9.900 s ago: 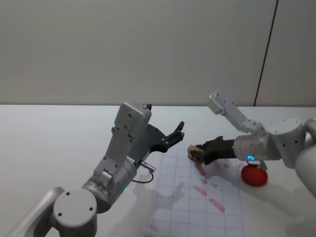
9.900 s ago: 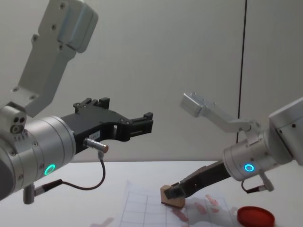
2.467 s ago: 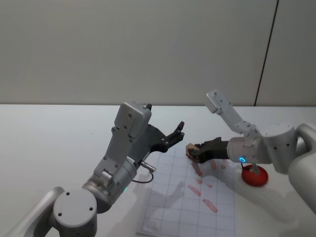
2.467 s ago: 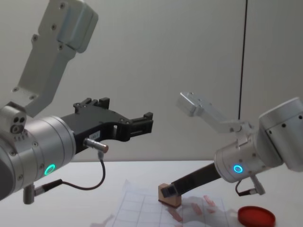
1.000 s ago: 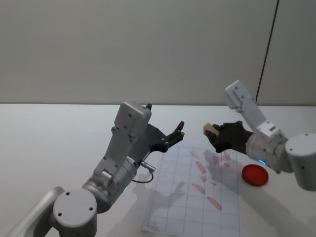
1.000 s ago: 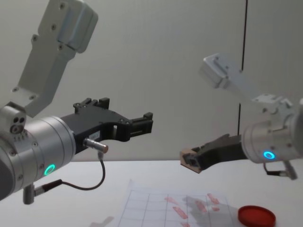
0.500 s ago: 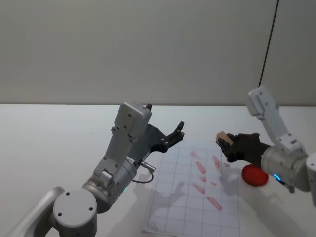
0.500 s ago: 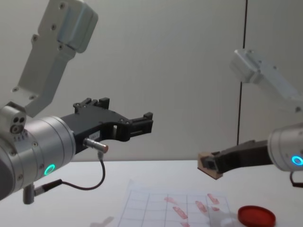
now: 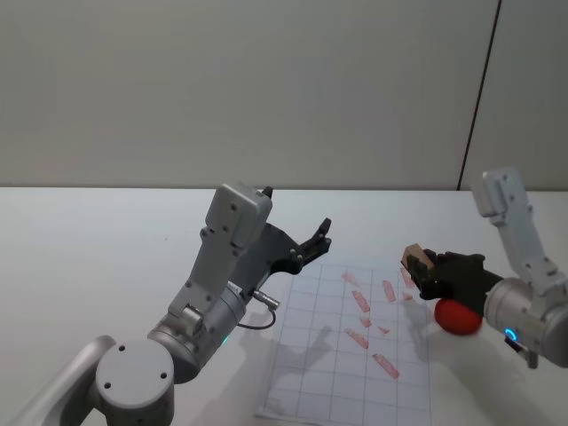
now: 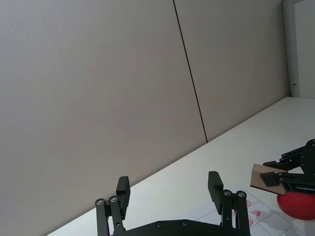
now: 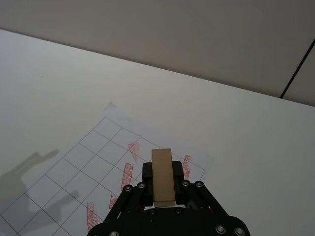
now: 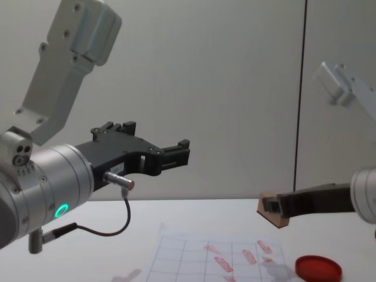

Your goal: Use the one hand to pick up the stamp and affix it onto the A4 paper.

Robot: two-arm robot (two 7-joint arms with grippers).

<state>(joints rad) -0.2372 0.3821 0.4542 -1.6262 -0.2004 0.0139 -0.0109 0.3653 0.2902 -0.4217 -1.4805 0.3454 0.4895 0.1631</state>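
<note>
While the right hand gripped the stamp between its closed fingers, it hung in the air over the right edge of the A4 paper, clear of the sheet. The paper lay flat on the white counter, with several red stamp marks in its far right squares. The red ink pad sat on the counter just right of the paper, partly hidden by the hand in the head view. The left hand hung open, raised over the paper's far left corner, well apart from the stamp.
</note>
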